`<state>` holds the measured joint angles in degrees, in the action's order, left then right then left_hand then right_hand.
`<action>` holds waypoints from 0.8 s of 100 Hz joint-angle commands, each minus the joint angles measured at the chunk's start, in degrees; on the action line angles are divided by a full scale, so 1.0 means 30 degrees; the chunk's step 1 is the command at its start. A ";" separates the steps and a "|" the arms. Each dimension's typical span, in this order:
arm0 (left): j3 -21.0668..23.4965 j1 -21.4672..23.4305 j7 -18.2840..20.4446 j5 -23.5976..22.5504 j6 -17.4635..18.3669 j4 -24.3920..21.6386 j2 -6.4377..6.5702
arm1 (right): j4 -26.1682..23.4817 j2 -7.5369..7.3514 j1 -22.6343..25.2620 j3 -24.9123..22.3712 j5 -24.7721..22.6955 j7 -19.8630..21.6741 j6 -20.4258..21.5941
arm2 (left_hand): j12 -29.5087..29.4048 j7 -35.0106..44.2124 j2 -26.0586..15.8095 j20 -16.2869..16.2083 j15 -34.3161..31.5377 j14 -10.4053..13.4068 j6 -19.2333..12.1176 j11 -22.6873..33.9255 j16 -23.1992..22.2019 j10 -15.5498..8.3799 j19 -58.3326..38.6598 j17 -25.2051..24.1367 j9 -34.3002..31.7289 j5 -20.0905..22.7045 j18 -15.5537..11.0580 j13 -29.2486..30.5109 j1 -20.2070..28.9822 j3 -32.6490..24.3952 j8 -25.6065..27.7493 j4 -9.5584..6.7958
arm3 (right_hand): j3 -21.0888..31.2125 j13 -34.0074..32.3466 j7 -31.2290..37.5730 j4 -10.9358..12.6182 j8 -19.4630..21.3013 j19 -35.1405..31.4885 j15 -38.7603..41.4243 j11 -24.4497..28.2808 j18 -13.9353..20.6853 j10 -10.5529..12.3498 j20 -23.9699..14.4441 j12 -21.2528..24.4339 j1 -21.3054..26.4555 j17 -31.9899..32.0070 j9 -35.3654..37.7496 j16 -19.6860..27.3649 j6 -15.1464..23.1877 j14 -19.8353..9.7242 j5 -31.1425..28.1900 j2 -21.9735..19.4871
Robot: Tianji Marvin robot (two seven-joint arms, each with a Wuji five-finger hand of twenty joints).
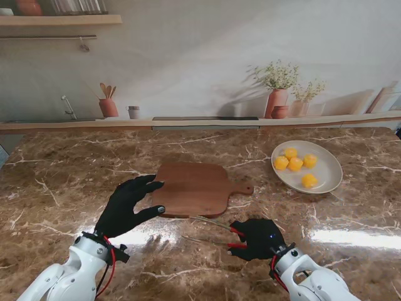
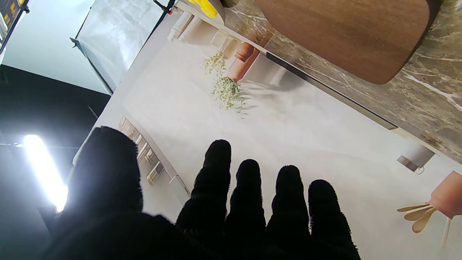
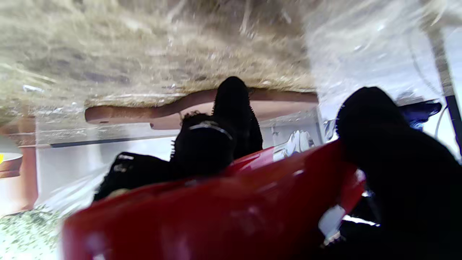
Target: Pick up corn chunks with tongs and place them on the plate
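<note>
Your task appears all but complete: 5 corn chunks (image 1: 295, 163) lie on the plate (image 1: 330, 180) at far right, the cutting board (image 1: 191, 188) holds none, the right robot hand (image 1: 255, 238) grips the tongs (image 1: 213, 231) near the surface, the left robot hand (image 1: 128, 204) is spread.

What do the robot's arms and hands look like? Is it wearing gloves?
Yes, it looks that way. Both the left hand and the right hand have five fingers covered in fuzzy black fabric, like gloves. The arms are smooth, rounded white shells with dark rings at the wrists. Red and black cables loop beside each wrist, and a tiny blue light glows on the back of the right hand.
</note>
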<state>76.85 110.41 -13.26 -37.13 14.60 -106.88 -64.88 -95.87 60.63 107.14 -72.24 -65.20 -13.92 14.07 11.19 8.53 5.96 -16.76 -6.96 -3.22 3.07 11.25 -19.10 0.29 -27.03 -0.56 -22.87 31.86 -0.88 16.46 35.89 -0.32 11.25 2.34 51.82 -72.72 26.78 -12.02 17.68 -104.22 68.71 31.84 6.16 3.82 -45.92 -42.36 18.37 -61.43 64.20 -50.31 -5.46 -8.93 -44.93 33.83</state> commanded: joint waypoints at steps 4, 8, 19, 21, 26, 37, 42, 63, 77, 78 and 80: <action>0.0030 0.0319 -0.0207 -0.0133 0.0083 -0.0102 -0.0031 | 0.0230 -0.0294 0.0306 -0.0238 0.0217 0.0865 0.0716 | -0.0267 -0.0109 -0.0461 -0.0131 0.0467 0.0752 -0.0524 -0.0423 0.0254 -0.0139 0.0781 -0.0254 0.0089 -0.0087 -0.0111 -0.0203 0.0058 0.0504 0.0148 -0.0359 | 0.1119 0.0306 -0.0344 0.1127 0.0149 -0.0972 0.0015 -0.0111 0.1695 0.0385 0.0013 0.0199 -0.0064 0.0490 -0.0541 -0.0091 0.1335 -0.0131 0.0025 -0.1722; 0.0040 0.0354 -0.0267 -0.0176 0.0100 -0.0113 -0.0036 | 0.0272 -0.0350 0.0290 -0.0248 0.0044 0.1030 0.0847 | -0.0261 -0.0101 -0.0457 -0.0134 0.0457 0.0779 -0.0549 -0.0409 0.0250 -0.0157 0.0771 -0.0252 0.0062 -0.0071 -0.0113 -0.0182 0.0044 0.0507 0.0150 -0.0359 | 0.1040 0.0522 -0.0404 0.1117 0.0168 -0.0858 -0.0107 -0.0155 0.1647 0.0414 -0.0069 0.0209 -0.0014 0.0739 -0.0693 -0.0134 0.1328 -0.0102 0.0143 -0.1595; 0.0057 0.0398 -0.0314 -0.0214 0.0109 -0.0121 -0.0039 | 0.0153 -0.0503 0.0283 -0.0133 -0.0820 0.1376 0.0437 | -0.0259 -0.0099 -0.0432 -0.0132 0.0461 0.0774 -0.0555 -0.0412 0.0249 -0.0172 0.0758 -0.0260 0.0070 -0.0074 -0.0093 -0.0190 0.0044 0.0503 0.0148 -0.0358 | 0.0054 0.1220 -0.0806 0.0984 0.0355 -0.0230 -0.0670 -0.0330 0.1700 0.0532 -0.0549 0.0252 0.0035 0.1419 -0.1388 -0.0399 0.1327 -0.0226 0.0762 -0.1205; 0.0059 0.0401 -0.0308 -0.0219 0.0100 -0.0124 -0.0038 | 0.0155 -0.0512 0.0266 -0.0087 -0.0894 0.1376 0.0332 | -0.0257 -0.0105 -0.0429 -0.0130 0.0460 0.0755 -0.0561 -0.0407 0.0248 -0.0159 0.0758 -0.0262 0.0061 -0.0091 -0.0086 -0.0189 0.0030 0.0509 0.0146 -0.0356 | -0.0220 0.1428 -0.0901 0.0967 0.0389 -0.0100 -0.0795 -0.0402 0.1708 0.0502 -0.0598 0.0274 -0.0003 0.1599 -0.1597 -0.0418 0.1290 -0.0216 0.0926 -0.1027; 0.0054 0.0399 -0.0319 -0.0221 0.0088 -0.0122 -0.0040 | 0.0104 -0.0519 0.0263 0.0017 -0.1002 0.1484 -0.0092 | -0.0256 -0.0097 -0.0394 -0.0127 0.0453 0.0740 -0.0552 -0.0408 0.0245 -0.0127 0.0757 -0.0263 0.0067 -0.0077 -0.0084 -0.0173 0.0029 0.0513 0.0148 -0.0354 | -0.1358 0.2019 -0.1223 0.1100 0.0598 0.0259 -0.1120 -0.0503 0.1666 0.0467 -0.0842 0.0281 0.0086 0.2138 -0.2177 -0.0542 0.1203 -0.0196 0.1380 -0.0824; 0.0049 0.0358 -0.0319 -0.0223 0.0109 -0.0089 -0.0038 | -0.0075 -0.0573 0.0264 0.0077 -0.1441 0.1899 -0.0852 | -0.0259 -0.0092 -0.0420 -0.0122 0.0462 0.0783 -0.0553 -0.0416 0.0249 -0.0166 0.0753 -0.0270 0.0073 -0.0078 -0.0027 -0.0176 0.0040 0.0495 0.0149 -0.0359 | -0.5327 0.3904 -0.2269 0.1627 0.1318 0.1626 -0.2055 -0.0884 0.1339 0.0538 -0.1574 0.0351 0.0236 0.4133 -0.3863 -0.0785 0.1119 -0.0141 0.2687 -0.1233; 0.0059 0.0343 -0.0266 -0.0197 0.0110 -0.0086 -0.0032 | -0.0207 -0.0585 0.0322 0.0012 -0.1462 0.2247 -0.0964 | -0.0262 -0.0104 -0.0425 -0.0119 0.0473 0.0795 -0.0543 -0.0423 0.0253 -0.0192 0.0755 -0.0277 0.0087 -0.0115 -0.0008 -0.0200 0.0047 0.0492 0.0145 -0.0359 | -0.6212 0.5099 -0.2817 0.2095 0.1516 0.2518 -0.2773 -0.1249 0.1041 0.0505 -0.1862 0.0501 -0.0567 0.5405 -0.4854 -0.0752 0.1060 0.0005 0.3442 -0.0703; 0.0014 0.0273 -0.0283 -0.0161 0.0121 -0.0027 -0.0039 | -0.0836 -0.0613 0.0709 -0.0507 -0.1553 0.3060 -0.0747 | -0.0273 -0.0116 -0.0446 -0.0100 0.0495 0.0823 -0.0555 -0.0446 0.0266 -0.0163 0.0782 -0.0287 0.0130 -0.0151 -0.0002 -0.0222 0.0037 0.0499 0.0146 -0.0358 | -0.3259 0.9735 -0.4839 0.2212 0.2176 1.0082 -0.9018 -0.3784 -0.1203 0.0423 -0.1719 0.2551 -0.3875 1.1144 -0.7966 0.1545 0.1036 0.1034 0.5810 0.0301; -0.0035 0.0236 -0.0231 -0.0107 0.0093 0.0009 -0.0035 | -0.1312 -0.0517 0.0995 -0.1017 -0.1465 0.2748 -0.0628 | -0.0284 -0.0136 -0.0455 -0.0084 0.0517 0.0819 -0.0525 -0.0470 0.0278 -0.0176 0.0810 -0.0291 0.0171 -0.0188 -0.0004 -0.0261 0.0045 0.0499 0.0144 -0.0359 | -0.3102 1.1365 -0.5514 0.2189 0.2436 1.6184 -1.3718 -0.5075 -0.2495 0.0223 0.0166 0.4048 -0.4863 1.3427 -0.9018 0.4805 0.0971 0.1622 0.6719 -0.0512; -0.0038 0.0233 -0.0226 -0.0103 0.0090 0.0010 -0.0034 | -0.1369 -0.0506 0.1019 -0.1070 -0.1456 0.2722 -0.0632 | -0.0286 -0.0135 -0.0465 -0.0083 0.0518 0.0814 -0.0514 -0.0474 0.0279 -0.0171 0.0812 -0.0290 0.0177 -0.0183 -0.0004 -0.0261 0.0038 0.0501 0.0145 -0.0358 | -0.3105 1.1382 -0.5530 0.2190 0.2444 1.6352 -1.3836 -0.5111 -0.2519 0.0209 0.0224 0.4092 -0.4883 1.3486 -0.9051 0.4892 0.0960 0.1636 0.6735 -0.0549; -0.0044 0.0225 -0.0216 -0.0097 0.0086 0.0014 -0.0033 | -0.1491 -0.0479 0.1070 -0.1180 -0.1414 0.2679 -0.0649 | -0.0286 -0.0141 -0.0466 -0.0082 0.0516 0.0834 -0.0515 -0.0474 0.0280 -0.0183 0.0815 -0.0289 0.0170 -0.0196 -0.0004 -0.0254 0.0032 0.0504 0.0143 -0.0358 | -0.3148 1.1407 -0.5589 0.2189 0.2467 1.6874 -1.4246 -0.5229 -0.2576 0.0178 0.0417 0.4248 -0.4916 1.3554 -0.9161 0.5188 0.0980 0.1672 0.6793 -0.0722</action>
<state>76.96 110.95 -14.03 -37.51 14.88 -107.02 -64.89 -99.12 59.00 109.44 -74.91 -69.84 -5.62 12.46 11.19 8.53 5.96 -16.76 -6.96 -3.22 3.07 11.25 -19.10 0.29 -27.02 -0.56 -22.87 31.86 -0.34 16.46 35.89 -0.32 11.25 2.34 42.36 -40.15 11.45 -7.01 24.23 -57.93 29.06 17.88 -0.27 4.54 -46.39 -31.34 6.46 -22.34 38.82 -37.02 -2.27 -4.91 -27.01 32.75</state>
